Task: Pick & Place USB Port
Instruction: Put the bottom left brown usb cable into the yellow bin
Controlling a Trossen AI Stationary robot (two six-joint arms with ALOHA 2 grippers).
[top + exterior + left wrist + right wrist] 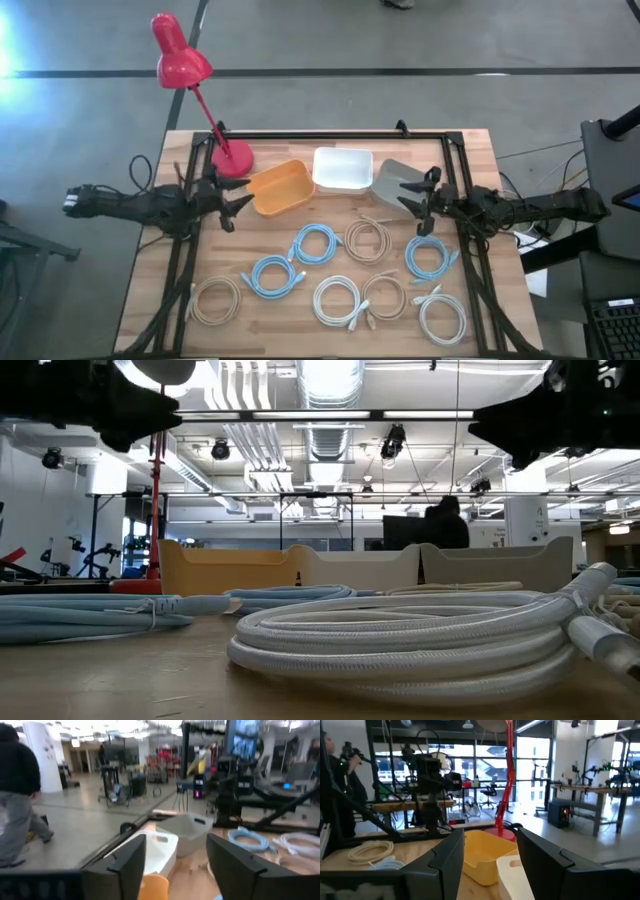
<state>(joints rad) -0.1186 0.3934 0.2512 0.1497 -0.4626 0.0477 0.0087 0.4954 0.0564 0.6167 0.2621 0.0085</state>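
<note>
Cables: coiled blue and white cords (317,243) lie across the lower centre of the wooden tabletop (150,280).
Left gripper (232,209): centre-left, by orange plastic bin (279,187), fingers wide, empty.
Right gripper (415,207): centre-right, over grey bin (392,180), fingers part open, empty.

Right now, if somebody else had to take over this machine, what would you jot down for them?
Left gripper: jaws open, empty, raised beside the orange bin.
Right gripper: jaws open, empty, raised over the grey bin's near edge.
White bin sits between those two; red lamp stands at the back left.
Eight coiled cables lie loose on the table: blue, beige and white.
Done: no cable visible in any bin.
Left: pick up the cables and bin them.
</note>
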